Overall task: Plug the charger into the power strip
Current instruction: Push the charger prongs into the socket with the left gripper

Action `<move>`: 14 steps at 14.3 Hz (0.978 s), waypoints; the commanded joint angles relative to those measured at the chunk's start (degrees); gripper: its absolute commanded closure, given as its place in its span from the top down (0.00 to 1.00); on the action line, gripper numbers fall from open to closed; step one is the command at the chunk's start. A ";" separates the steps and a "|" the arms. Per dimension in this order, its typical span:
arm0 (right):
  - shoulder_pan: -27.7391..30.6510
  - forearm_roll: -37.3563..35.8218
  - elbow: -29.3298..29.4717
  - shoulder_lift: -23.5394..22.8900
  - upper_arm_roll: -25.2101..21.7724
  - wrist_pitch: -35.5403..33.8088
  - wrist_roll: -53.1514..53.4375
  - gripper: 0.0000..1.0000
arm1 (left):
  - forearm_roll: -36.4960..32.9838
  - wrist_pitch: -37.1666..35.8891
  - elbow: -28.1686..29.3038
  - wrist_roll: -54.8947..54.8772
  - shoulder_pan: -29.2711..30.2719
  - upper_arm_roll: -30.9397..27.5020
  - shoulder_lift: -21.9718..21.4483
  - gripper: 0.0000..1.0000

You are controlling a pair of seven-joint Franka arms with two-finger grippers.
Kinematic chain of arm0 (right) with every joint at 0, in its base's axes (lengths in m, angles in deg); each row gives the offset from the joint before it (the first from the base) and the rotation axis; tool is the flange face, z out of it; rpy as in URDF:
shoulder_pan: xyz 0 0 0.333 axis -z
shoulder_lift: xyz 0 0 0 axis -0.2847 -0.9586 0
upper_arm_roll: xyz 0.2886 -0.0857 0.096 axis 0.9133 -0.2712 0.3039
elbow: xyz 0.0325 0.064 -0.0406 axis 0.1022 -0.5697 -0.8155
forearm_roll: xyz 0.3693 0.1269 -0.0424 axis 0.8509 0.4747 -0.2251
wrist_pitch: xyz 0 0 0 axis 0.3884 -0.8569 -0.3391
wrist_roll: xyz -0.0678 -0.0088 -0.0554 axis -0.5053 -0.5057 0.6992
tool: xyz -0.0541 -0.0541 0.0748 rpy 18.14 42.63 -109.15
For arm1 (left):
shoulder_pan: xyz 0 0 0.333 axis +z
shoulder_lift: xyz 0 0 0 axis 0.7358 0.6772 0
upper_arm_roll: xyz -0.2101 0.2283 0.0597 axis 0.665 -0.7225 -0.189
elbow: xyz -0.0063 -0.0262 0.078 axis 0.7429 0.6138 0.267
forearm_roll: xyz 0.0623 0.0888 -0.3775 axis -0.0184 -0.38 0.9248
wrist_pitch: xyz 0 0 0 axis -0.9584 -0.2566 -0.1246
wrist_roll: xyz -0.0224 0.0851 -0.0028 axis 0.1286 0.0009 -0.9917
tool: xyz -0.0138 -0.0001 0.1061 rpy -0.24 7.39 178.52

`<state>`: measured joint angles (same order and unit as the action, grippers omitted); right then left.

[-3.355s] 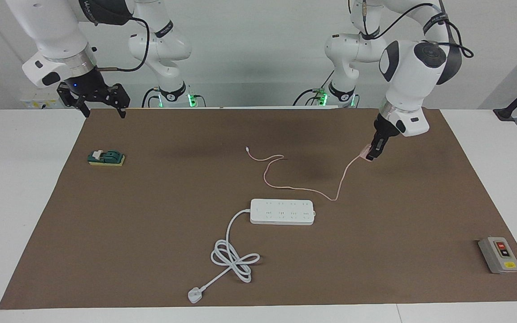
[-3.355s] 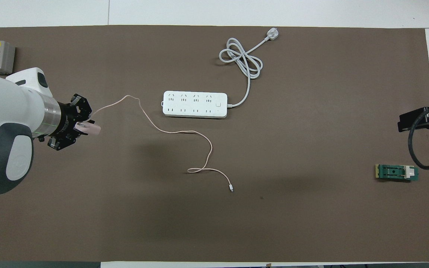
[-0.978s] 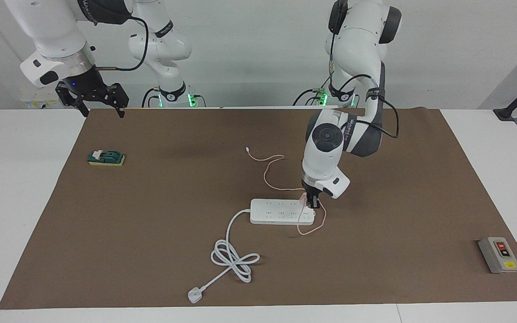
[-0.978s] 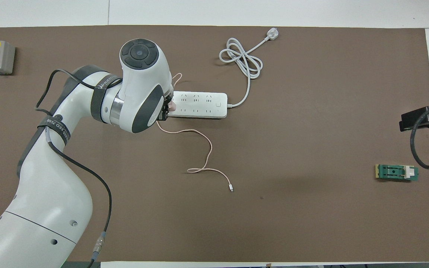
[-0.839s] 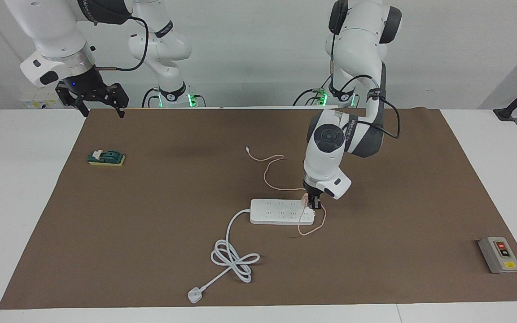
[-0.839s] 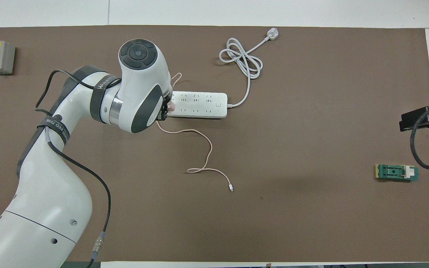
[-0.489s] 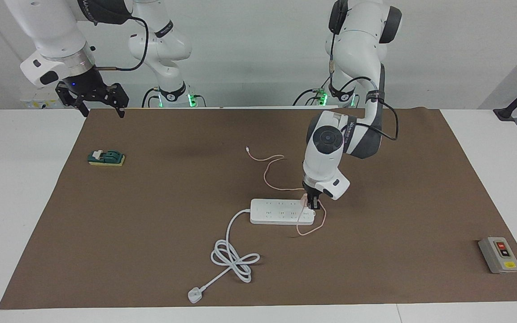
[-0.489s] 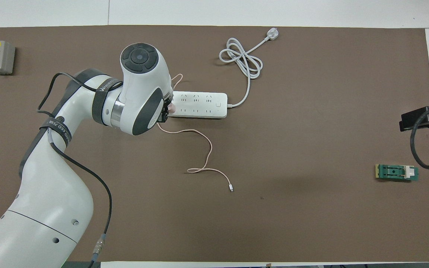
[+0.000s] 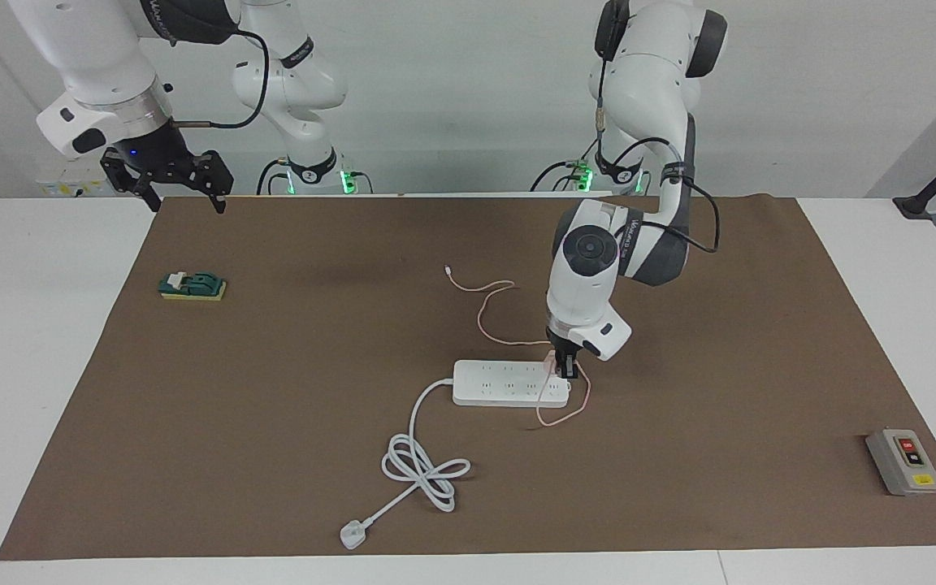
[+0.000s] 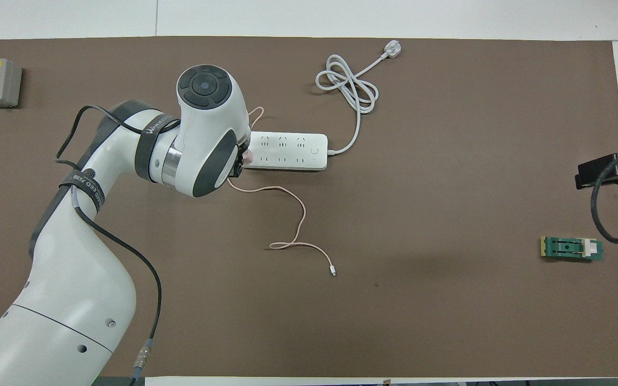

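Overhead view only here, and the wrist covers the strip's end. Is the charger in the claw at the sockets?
Observer: Yes. The facing view shows the left claw holding the charger right at the power strip, at its end toward the left arm. I cannot tell if it is seated.
Operator: Cable snagged?
Observer: No. The pink cable loops slack off that end onto the mat.
Operator: Right arm?
Observer: The right claw waits raised and open over the mat's edge on its own side.

Charger (image 9: 552, 362) on power strip (image 9: 509, 383)
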<state>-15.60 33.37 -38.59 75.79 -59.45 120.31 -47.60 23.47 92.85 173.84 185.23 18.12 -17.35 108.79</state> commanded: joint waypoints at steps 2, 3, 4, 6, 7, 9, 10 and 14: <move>0.82 0.27 0.42 0.12 0.32 -0.54 -1.42 1.00 | 0.50 1.56 2.54 0.41 -2.21 0.08 -1.65 0.00; 0.82 0.18 0.42 0.12 0.32 -0.45 -1.42 1.00 | 0.50 1.56 2.54 0.41 -2.73 0.08 -1.65 0.00; 0.82 0.18 0.42 0.12 0.32 -0.54 -1.42 1.00 | 0.50 1.47 2.54 0.41 -2.91 0.08 -1.65 0.00; 0.82 0.27 0.42 0.12 0.32 -0.45 -1.42 1.00 | 0.33 1.21 2.54 0.84 -3.88 -0.09 -1.74 0.00; 0.82 0.27 0.42 0.12 0.32 -0.54 -1.42 1.00 | 0.24 0.77 2.46 1.02 -4.14 -0.18 -1.65 0.00; 0.82 0.27 0.42 0.12 0.32 -0.54 -1.42 1.00 | -0.02 -0.02 2.45 1.63 -4.67 -0.18 -1.65 0.00; 0.82 0.27 0.42 0.12 0.41 -0.45 -1.42 1.00 | -1.07 -0.63 2.11 2.42 -5.11 -0.18 -1.65 0.00; 0.82 0.27 0.42 0.12 0.32 -0.54 -1.42 1.00 | -2.22 -1.96 0.70 5.23 -5.11 -0.18 -1.13 0.00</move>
<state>-15.60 33.37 -38.58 75.79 -59.44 120.31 -47.60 18.94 92.57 173.92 187.98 15.32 -18.44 108.79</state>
